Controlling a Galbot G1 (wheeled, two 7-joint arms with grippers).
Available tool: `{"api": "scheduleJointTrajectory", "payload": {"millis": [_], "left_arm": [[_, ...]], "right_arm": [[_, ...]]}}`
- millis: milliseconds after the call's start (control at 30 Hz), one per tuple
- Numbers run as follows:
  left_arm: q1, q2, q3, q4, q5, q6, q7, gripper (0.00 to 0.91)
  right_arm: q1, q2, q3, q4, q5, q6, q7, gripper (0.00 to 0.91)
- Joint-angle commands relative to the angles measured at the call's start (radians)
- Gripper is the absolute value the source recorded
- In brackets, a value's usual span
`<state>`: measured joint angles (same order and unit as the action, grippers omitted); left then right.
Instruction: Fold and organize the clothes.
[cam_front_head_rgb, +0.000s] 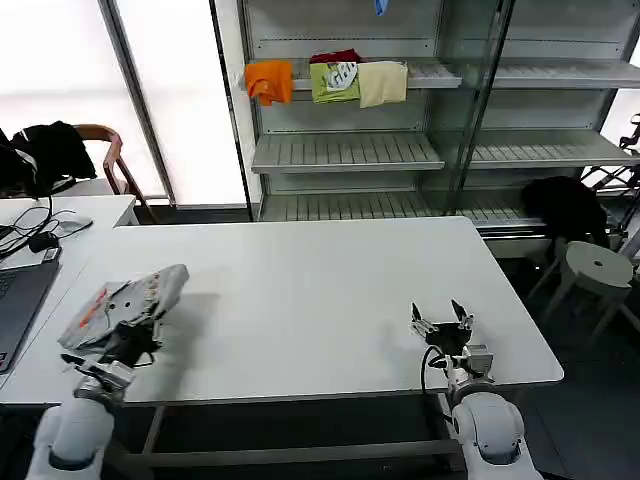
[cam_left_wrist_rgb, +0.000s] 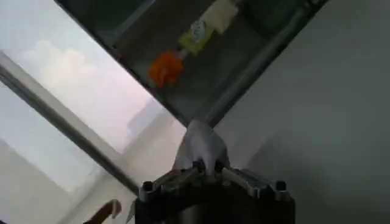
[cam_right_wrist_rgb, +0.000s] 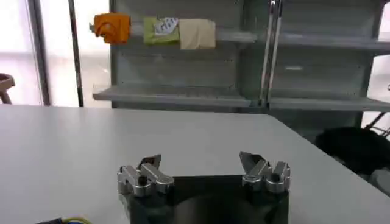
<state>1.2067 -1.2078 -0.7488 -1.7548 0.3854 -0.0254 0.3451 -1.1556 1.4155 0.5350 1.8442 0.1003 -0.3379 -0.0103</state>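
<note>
Left end effector (cam_front_head_rgb: 133, 335) grips shirt (cam_front_head_rgb: 125, 298); right end effector (cam_front_head_rgb: 441, 318) spread.

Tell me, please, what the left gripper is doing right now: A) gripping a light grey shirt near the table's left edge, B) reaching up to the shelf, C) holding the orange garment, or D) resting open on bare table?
A: in the head view the left gripper is closed on the bunched grey shirt at the table's left side, while the right gripper sits open.
</note>
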Motion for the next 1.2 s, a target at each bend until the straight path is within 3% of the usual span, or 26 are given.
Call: {"api": "scheduleJointTrajectory", "payload": {"millis": [33, 300, 633, 667, 700, 933, 1200], "left_arm": [[0.036, -0.113, 0.264, -0.164, -0.141, 0.169, -0.033, 0.02], [-0.07, -0.174, 0.431, -0.069, -0.166, 0.271, -0.13, 0.02], [-0.226, -0.354, 0.562, 0.13, -0.228, 0.32, -0.285, 0.03], [-0.233, -0.36, 0.563, 0.139, -0.233, 0.327, -0.291, 0.705], [-0.239, -0.365, 0.571, 0.145, -0.248, 0.336, -0.312, 0.907], [-0.229, -0.333, 0.602, 0.063, -0.343, 0.362, -0.328, 0.907], [-0.18, -0.245, 0.605, -0.156, -0.523, 0.348, -0.272, 0.907]], "right_arm": [[0.001, 0.003, 0.011, 0.008, 0.005, -0.006, 0.0, 0.907], [0.021, 0.013, -0.012, 0.013, -0.006, -0.035, -0.001, 0.907], [0.056, 0.032, -0.062, 0.02, -0.008, -0.105, -0.005, 0.907], [0.061, 0.035, -0.065, 0.018, -0.007, -0.114, -0.006, 0.907], [0.068, 0.039, -0.07, 0.015, -0.007, -0.124, -0.008, 0.907], [0.11, 0.069, -0.099, -0.003, 0.02, -0.184, -0.023, 0.907], [0.167, 0.125, -0.137, -0.034, 0.177, -0.24, -0.003, 0.907]]}}
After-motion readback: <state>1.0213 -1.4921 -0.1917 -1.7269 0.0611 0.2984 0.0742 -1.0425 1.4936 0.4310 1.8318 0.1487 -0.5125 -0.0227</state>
